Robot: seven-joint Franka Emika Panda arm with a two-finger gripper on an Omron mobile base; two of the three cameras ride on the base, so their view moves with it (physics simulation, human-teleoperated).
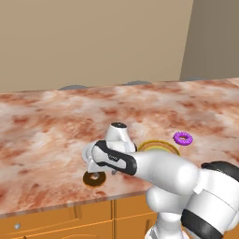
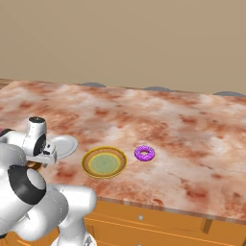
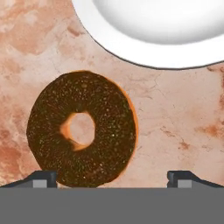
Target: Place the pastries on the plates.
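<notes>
So the chocolate doughnut (image 3: 81, 129) is sitting flat on the marble table (image 1: 46, 121) pretty close to the front edge, just above the orange cabinet fronts (image 1: 60, 221); in the left base view it peeks out right under the gripper (image 1: 96, 173); in the hand view the gripper (image 3: 112, 177) has its jaws wide apart with nothing between them, and the doughnut lies off toward one fingertip rather than centred in the gap.

The white plate (image 3: 153, 33) is just beside that doughnut, not touching it, a strip of bare marble between them; nothing on the part of the plate you can see; from the right base view the white plate (image 2: 65, 144) is partly hidden behind the robot's wrist.

Next along is the yellow-rimmed plate (image 2: 104, 162) with the pale green centre, also near the front edge, and it's got nothing on it; the purple doughnut (image 2: 144, 153) lies on the table just beside that plate, apart from it, on the side away from the arm.

Loads of open table behind and off to both sides; the back edge meets a beige wall (image 2: 144, 43); the far right stretch of the table past the purple doughnut is bare marble all the way.
</notes>
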